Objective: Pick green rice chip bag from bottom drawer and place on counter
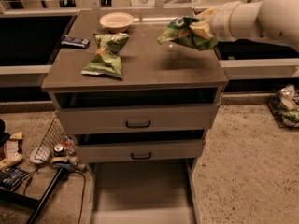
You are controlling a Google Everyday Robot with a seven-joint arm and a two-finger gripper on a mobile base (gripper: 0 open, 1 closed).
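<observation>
Gripping the green rice chip bag (183, 31) over the counter (140, 64), jaws point its length leftward.

Single white arm (261, 14) extended from right edge, forearm near level. Its gripper (201, 27) sat high at upper right of view, fingers pinched on green rice chip bag (180, 32), held aloft.

No wording can be read anywhere - the dark round logo (179, 22) on the green rice chip bag (184, 37), clamped in the pincer (200, 28) above the worktop's (149, 66) far right corner, shows only illegible pale marks.
</observation>
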